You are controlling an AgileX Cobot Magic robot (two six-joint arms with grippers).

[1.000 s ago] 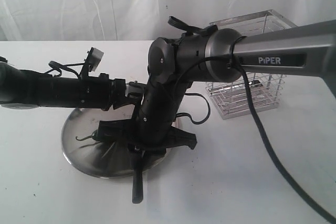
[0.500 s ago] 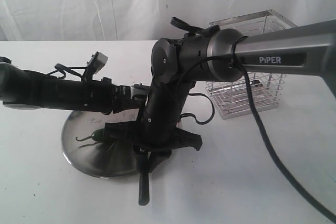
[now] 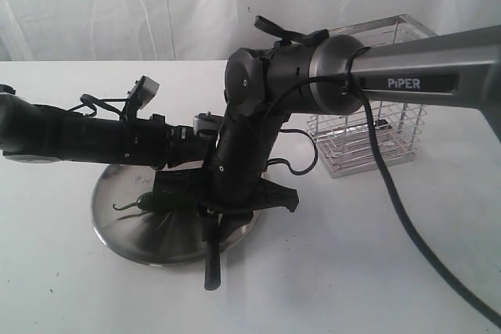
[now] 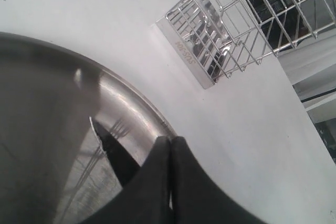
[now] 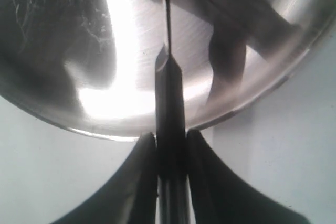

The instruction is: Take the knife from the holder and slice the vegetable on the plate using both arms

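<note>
The green chili vegetable [image 3: 145, 202] lies on the steel plate [image 3: 117, 228], towards its left side. My right gripper [image 5: 170, 137] is shut on the black handle of the knife [image 5: 170, 98], whose thin blade reaches over the plate [image 5: 105, 103]. In the exterior view the knife handle [image 3: 211, 267] sticks out past the plate's front rim, below the right gripper [image 3: 217, 220]. My left gripper [image 4: 170, 144] is shut with nothing in it, over the plate's rim [image 4: 142, 109], beside the knife's dark blade tip [image 4: 113, 150]. Its fingers are hidden behind the right arm in the exterior view.
The chrome wire holder [image 3: 374, 119] stands on the white table behind the right arm, and it also shows in the left wrist view [image 4: 220, 30]. A black cable [image 3: 399, 217] hangs from the right arm across the table. A white curtain closes the back.
My left arm has hardly moved. The right gripper with the knife has shifted slightly right and lifted a little. The chili has not moved.
</note>
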